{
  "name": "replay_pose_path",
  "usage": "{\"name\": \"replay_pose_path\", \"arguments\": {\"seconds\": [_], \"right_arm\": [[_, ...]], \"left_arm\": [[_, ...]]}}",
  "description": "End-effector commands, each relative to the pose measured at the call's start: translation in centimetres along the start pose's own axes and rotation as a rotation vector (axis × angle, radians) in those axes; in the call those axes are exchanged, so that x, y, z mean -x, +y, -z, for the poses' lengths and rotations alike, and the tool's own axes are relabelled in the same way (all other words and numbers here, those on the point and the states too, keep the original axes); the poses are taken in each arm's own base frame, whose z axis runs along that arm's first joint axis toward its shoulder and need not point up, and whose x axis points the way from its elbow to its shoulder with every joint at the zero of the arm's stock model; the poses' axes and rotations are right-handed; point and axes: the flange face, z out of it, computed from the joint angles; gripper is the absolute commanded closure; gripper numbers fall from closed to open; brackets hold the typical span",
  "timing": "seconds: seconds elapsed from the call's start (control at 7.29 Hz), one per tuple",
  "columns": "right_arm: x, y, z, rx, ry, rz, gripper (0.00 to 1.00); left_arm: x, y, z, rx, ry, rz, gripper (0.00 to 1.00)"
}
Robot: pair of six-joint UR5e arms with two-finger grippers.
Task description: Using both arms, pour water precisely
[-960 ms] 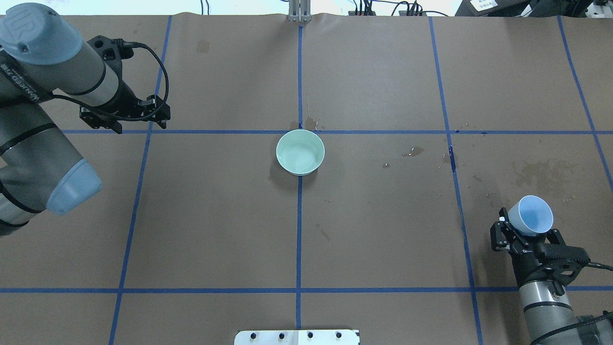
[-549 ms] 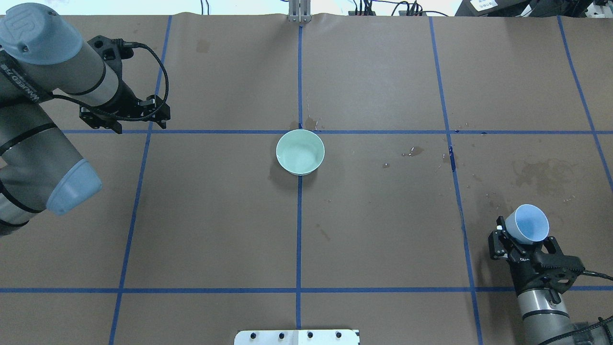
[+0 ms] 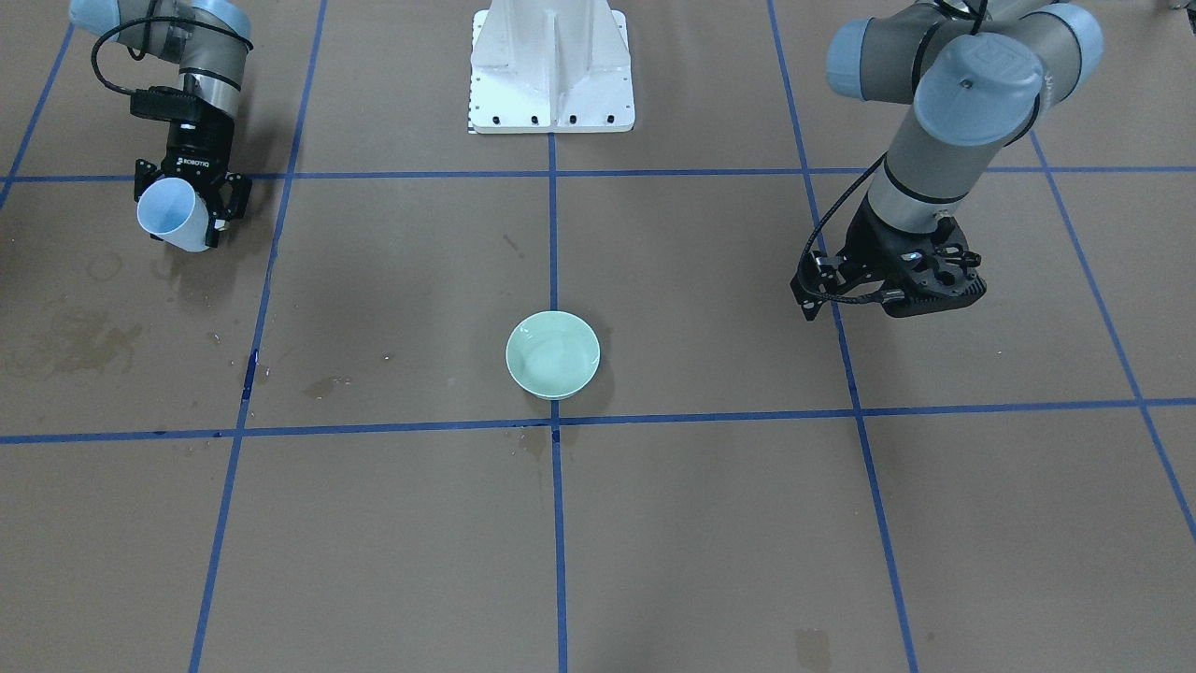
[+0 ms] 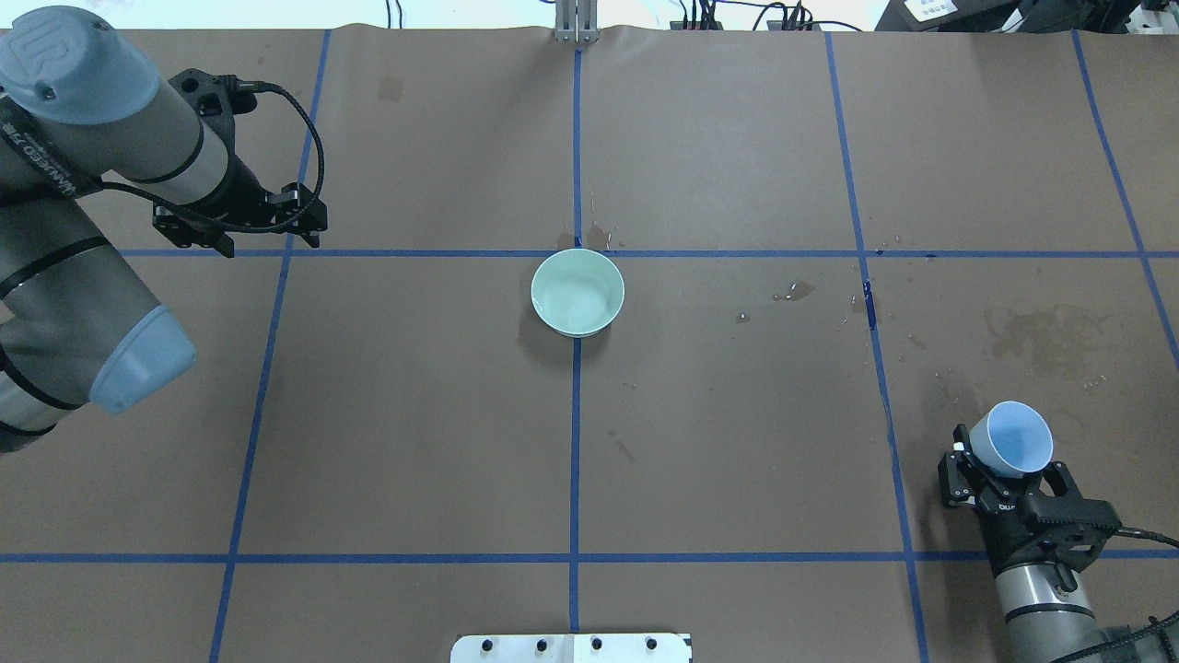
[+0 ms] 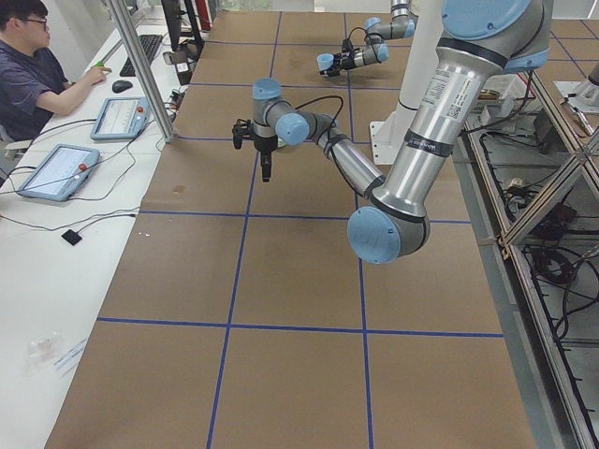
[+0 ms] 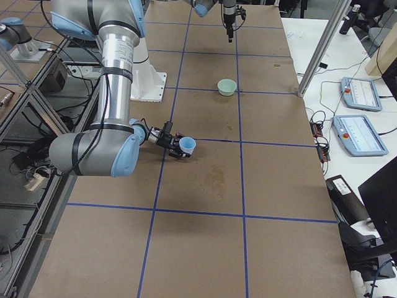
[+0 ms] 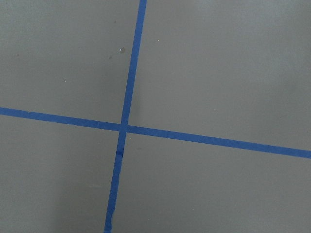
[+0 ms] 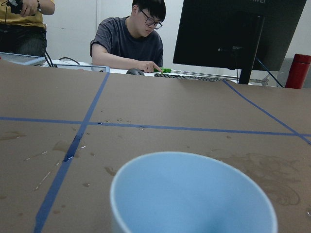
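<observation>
My right gripper (image 4: 1004, 471) is shut on a pale blue cup (image 4: 1013, 440) at the near right of the table, and also shows in the front view (image 3: 192, 204). The cup (image 3: 175, 217) tilts with its mouth away from the robot. Its inside (image 8: 194, 194) looks empty. A pale green bowl (image 4: 577, 292) stands at the table's middle (image 3: 552, 355), far from both grippers. No stream of water shows, and I cannot tell if the bowl holds water. My left gripper (image 4: 267, 241) hangs open and empty over the far left, pointing down (image 3: 888, 304).
Dark stains and small wet glints (image 4: 794, 293) lie right of the bowl, with a larger stain (image 4: 1050, 333) near the cup. Blue tape lines (image 7: 124, 127) cross the brown table. The white pedestal (image 3: 551, 65) stands behind. Operators (image 8: 130, 36) sit at the far desk.
My right gripper has lowered the blue cup a little toward the table. The left arm and the bowl have not moved.
</observation>
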Motion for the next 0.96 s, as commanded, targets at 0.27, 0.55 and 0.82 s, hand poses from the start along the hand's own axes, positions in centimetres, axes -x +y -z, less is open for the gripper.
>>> {"name": "replay_pose_path", "arguments": {"seconds": [0.27,0.55,0.82], "right_arm": [[-0.15,0.17,-0.09,-0.007,-0.003,0.005,0.02],[-0.23,0.15,-0.11,-0.009,-0.004,0.006,0.01],[0.01,0.20,0.13,-0.011,-0.013,0.006,0.01]], "left_arm": [[0.02,-0.04,0.11,-0.002,0.001,0.000,0.00],[0.02,-0.04,0.11,-0.002,0.001,0.000,0.00],[0.12,-0.03,0.05,0.000,-0.001,0.002,0.00]]}}
